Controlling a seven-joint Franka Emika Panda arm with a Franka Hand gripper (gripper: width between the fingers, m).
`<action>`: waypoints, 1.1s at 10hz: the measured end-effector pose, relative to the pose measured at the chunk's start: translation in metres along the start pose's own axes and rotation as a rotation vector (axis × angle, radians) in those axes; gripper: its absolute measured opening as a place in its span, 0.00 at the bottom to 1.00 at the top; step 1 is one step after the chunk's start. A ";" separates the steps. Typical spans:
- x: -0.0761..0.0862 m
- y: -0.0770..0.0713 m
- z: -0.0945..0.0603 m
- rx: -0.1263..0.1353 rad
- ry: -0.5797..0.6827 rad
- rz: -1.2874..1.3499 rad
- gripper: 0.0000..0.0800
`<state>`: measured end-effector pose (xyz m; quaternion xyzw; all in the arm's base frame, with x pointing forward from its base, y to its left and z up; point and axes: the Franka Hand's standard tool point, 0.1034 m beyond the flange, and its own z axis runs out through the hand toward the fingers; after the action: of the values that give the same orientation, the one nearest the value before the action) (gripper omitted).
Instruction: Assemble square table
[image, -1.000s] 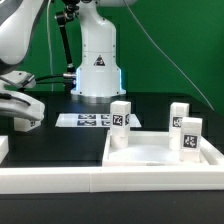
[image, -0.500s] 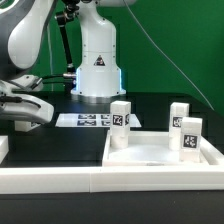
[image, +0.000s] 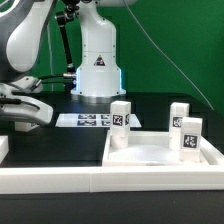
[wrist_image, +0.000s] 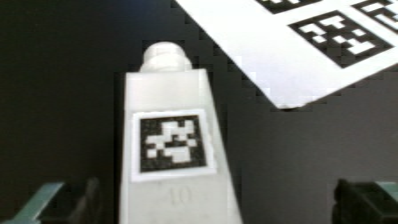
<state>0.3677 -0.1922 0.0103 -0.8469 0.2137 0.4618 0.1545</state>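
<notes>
The white square tabletop (image: 150, 155) lies rim-up at the exterior view's right. Three white tagged legs stand upright on it: one (image: 120, 122) at its far left corner and two (image: 178, 114) (image: 190, 136) at its right side. Another white leg (wrist_image: 173, 130) lies flat on the black table in the wrist view, with its tag facing up and its peg end toward the marker board (wrist_image: 302, 40). My gripper (wrist_image: 205, 203) is open and hangs over this leg, which lies between the fingers (wrist_image: 43, 200) without touching them. At the exterior view's left, the gripper (image: 27, 122) hides that leg.
The marker board (image: 88, 120) lies flat in front of the robot base (image: 97, 70). A long white rail (image: 60, 182) runs along the front edge. A small white block (image: 3, 148) sits at the far left. A green wall stands behind.
The arm shifted slightly toward the exterior view's right over the last second and is still moving. The jaws stayed open.
</notes>
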 end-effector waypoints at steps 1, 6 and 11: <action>-0.001 0.003 0.007 0.003 -0.008 0.006 0.81; -0.001 0.005 0.010 0.003 -0.007 0.010 0.48; 0.003 -0.002 -0.007 -0.007 0.018 0.001 0.36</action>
<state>0.3748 -0.1945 0.0116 -0.8515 0.2141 0.4548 0.1492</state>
